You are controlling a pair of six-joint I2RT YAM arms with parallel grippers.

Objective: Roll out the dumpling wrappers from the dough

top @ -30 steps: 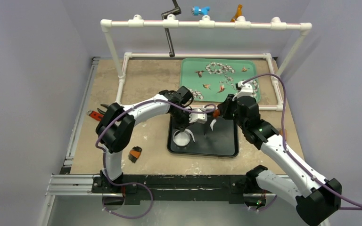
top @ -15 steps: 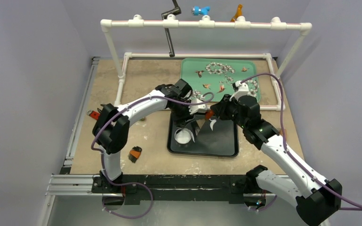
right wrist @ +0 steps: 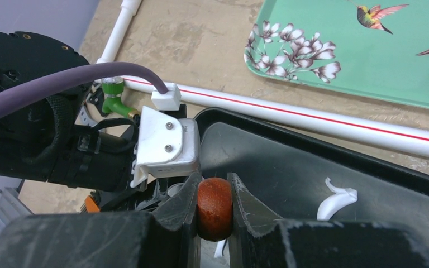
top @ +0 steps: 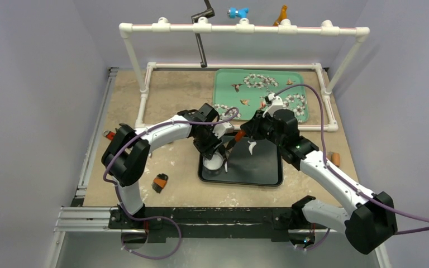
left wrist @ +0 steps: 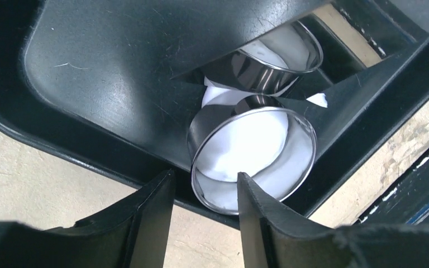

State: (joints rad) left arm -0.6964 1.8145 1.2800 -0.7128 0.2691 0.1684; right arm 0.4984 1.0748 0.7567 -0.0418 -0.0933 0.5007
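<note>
Wrapper [left wrist: 246, 142]: white dough round, lying inside the ring just ahead of the left fingertips.
Left gripper [left wrist: 205, 181]: jaws apart, nothing between them, aimed at the ring's near wall.
Ring [left wrist: 201, 131]: steel cutter standing on its edge-down rim, axis upright, off to the right of the gap between the fingers, only its left part in line with it. It closes all round the wrapper.
Fit, judged: the ring looks wider than the gap as it stands. A grip would mean one finger inside the wall and one outside, or wider jaws.
Wrapper lie: round, so no long axis to line up with. Whether it sits flat or rides up the ring's wall, cannot tell.
Tray [left wrist: 89, 72]: black. The ring sits in its corner, close against the wall that lies between fingertips and ring.
Right gripper [right wrist: 215, 192]: clamped on a brown knob [right wrist: 215, 209], held over the same tray, beyond the left wrist.
Knob, judged: the handle of a flat metal blade, which reaches down into the tray beside the ring.
Scrap [right wrist: 335, 204]: curled white offcut on the tray floor, to the right of the right fingers.
Nearer arm: the left. The wrapper is just ahead of it, while the right hand is occupied and farther off.
</note>
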